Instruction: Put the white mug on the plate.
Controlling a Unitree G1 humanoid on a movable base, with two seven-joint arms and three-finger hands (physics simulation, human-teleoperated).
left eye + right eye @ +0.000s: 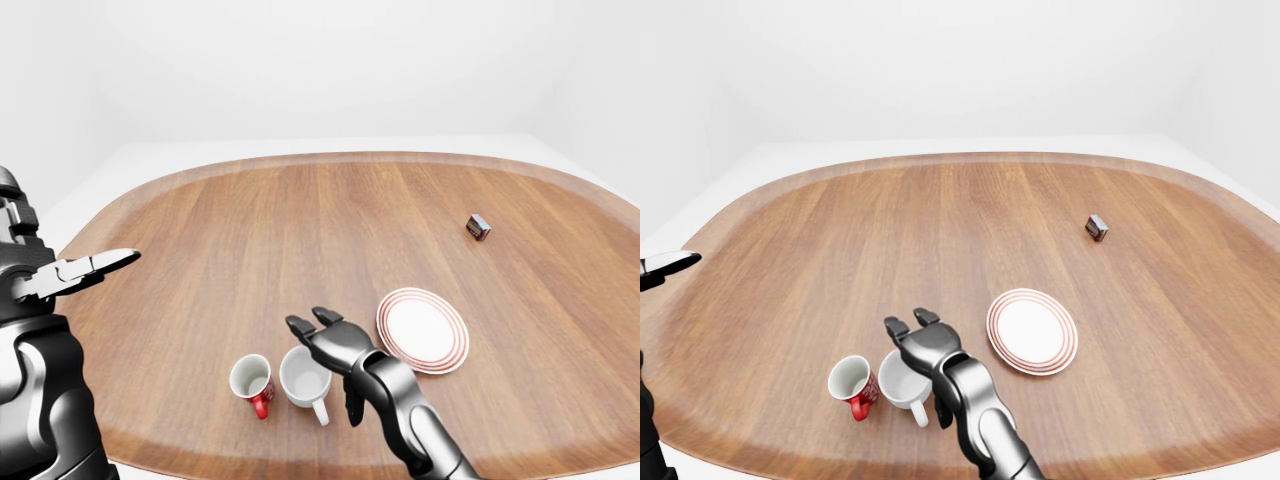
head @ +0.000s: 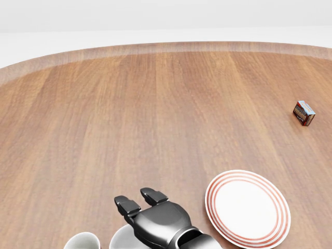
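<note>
Now the right robot hand (image 1: 330,340) hovers open over the white mug (image 1: 303,378), holding nothing. Careful: the red mug (image 1: 251,381) at nine o'clock could get bumped.

red mug (image 1: 251,381) just beside white mug (image 1: 304,378) | bare wood between white mug, plate (image 1: 422,329) | small box (image 1: 478,227) well apart
</note>
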